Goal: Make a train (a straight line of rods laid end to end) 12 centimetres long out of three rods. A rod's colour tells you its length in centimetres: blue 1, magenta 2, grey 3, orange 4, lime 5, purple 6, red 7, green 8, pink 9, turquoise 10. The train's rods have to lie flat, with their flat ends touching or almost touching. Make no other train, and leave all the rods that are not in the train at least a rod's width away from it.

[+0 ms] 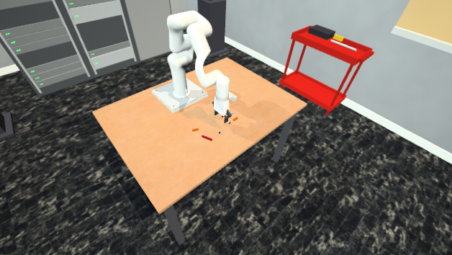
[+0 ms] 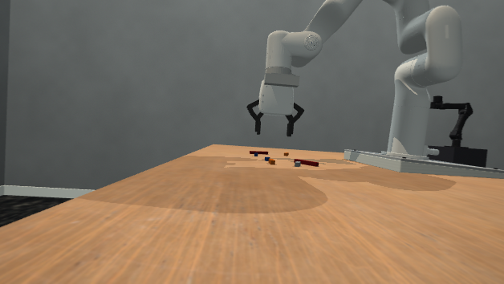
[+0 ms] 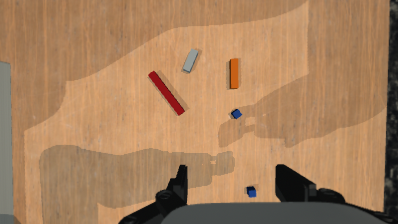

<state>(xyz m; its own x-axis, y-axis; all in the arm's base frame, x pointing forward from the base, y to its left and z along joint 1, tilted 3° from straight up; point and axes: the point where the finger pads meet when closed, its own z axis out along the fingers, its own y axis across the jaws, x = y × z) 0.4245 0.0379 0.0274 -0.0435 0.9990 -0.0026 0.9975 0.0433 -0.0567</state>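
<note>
Jaws (image 1: pixel 222 117) (image 2: pixel 274 134) spread open, nothing held, above the table (image 1: pixel 144 144) (image 2: pixel 241 241) (image 3: pixel 110 115). Wrist view: one red rod (image 1: pixel 222 116) (image 2: pixel 306 163) (image 3: pixel 166 93) lies with its long axis upper left to lower right, the grey rod (image 1: pixel 232 113) (image 2: pixel 297 164) (image 3: pixel 190 61) leans lower left to upper right, and one orange rod (image 1: pixel 235 118) (image 2: pixel 272 161) (image 3: pixel 234 73) runs up-down, all apart. Top view: the other red rod (image 1: pixel 206 137) (image 2: pixel 258 152) slants down rightward, near the other orange rod (image 1: pixel 195 130) (image 2: pixel 286 154).

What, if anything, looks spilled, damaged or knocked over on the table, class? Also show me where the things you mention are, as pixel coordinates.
Nothing stands out. The red rod (image 3: pixel 166 93), grey rod (image 3: pixel 190 61) and orange rod (image 3: pixel 234 74) look whole and lie flat; their differing angles simply suit a train not yet built. No spill shows on the table (image 1: pixel 144 162) (image 2: pixel 249 241) (image 3: pixel 125 185).
</note>
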